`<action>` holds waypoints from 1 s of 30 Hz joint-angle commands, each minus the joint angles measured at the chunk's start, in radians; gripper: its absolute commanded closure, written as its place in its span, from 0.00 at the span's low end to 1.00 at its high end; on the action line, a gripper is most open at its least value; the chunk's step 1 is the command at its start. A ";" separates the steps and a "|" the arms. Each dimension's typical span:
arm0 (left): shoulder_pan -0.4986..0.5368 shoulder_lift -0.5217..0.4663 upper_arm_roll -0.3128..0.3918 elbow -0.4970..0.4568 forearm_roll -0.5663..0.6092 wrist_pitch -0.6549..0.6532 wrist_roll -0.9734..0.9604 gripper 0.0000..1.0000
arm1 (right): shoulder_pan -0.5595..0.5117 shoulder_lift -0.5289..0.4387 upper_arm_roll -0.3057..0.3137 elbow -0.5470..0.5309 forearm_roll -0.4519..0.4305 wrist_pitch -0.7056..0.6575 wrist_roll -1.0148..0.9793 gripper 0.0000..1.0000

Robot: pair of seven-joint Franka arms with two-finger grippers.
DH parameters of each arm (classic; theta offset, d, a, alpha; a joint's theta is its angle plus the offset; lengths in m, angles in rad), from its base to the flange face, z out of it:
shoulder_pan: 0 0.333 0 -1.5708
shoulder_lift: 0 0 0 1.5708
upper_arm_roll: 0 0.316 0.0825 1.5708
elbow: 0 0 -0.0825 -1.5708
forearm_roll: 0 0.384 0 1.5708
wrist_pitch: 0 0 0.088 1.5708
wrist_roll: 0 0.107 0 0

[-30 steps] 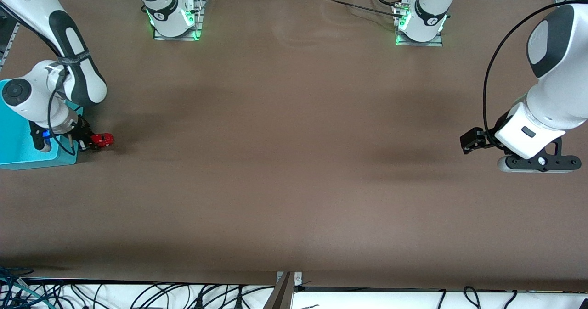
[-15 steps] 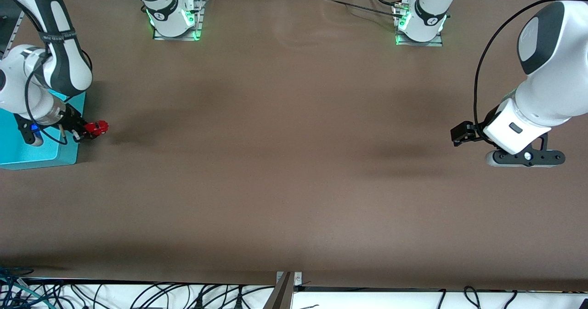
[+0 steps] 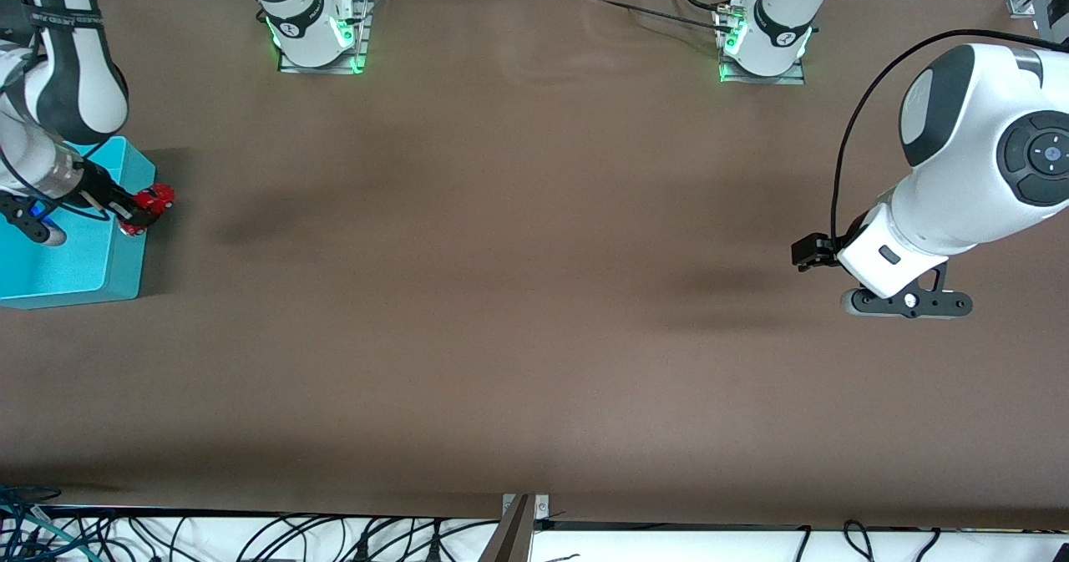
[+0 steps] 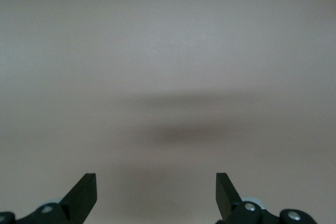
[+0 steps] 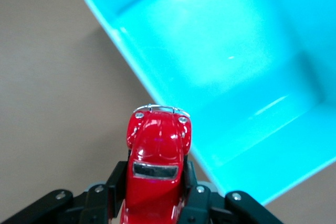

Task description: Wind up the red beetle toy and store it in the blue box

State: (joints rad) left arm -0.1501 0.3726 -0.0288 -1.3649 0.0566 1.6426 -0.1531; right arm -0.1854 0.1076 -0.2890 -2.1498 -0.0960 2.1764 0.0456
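the brown surface (image 3: pixel 534 295) spans the front view. the blue box (image 3: pixel 50 261) sits on it at about 9 o'clock, at the right arm's end. the left gripper (image 4: pixel 156 195) waits in the air over bare surface at about 3 o'clock, its fingers spread apart and holding nothing. the right gripper (image 3: pixel 134 210) hangs over the box's rim, its fingers clamped on the red beetle toy (image 5: pixel 157 166), whose nose points at the box's edge.

I count one red beetle (image 3: pixel 154 198), one blue box (image 3: pixel 58 270), two arms and two grippers over one brown counter (image 3: pixel 518 295).
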 commanded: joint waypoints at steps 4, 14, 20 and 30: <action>-0.011 0.000 0.015 0.006 -0.027 -0.006 0.001 0.00 | -0.058 0.020 0.007 0.022 -0.088 -0.024 -0.116 1.00; -0.017 0.002 0.013 0.006 -0.027 -0.006 0.001 0.00 | -0.103 0.112 0.008 0.064 -0.117 -0.006 -0.236 1.00; -0.019 0.002 0.013 0.006 -0.027 -0.006 0.001 0.00 | -0.126 0.158 0.008 0.094 -0.117 0.005 -0.306 1.00; -0.019 0.003 0.013 0.004 -0.027 -0.006 0.001 0.00 | -0.180 0.257 0.014 0.148 -0.119 0.071 -0.366 1.00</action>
State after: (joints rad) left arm -0.1594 0.3754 -0.0289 -1.3649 0.0562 1.6426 -0.1531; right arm -0.3338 0.2992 -0.2911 -2.0418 -0.1959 2.2053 -0.2976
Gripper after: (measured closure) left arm 0.000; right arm 0.529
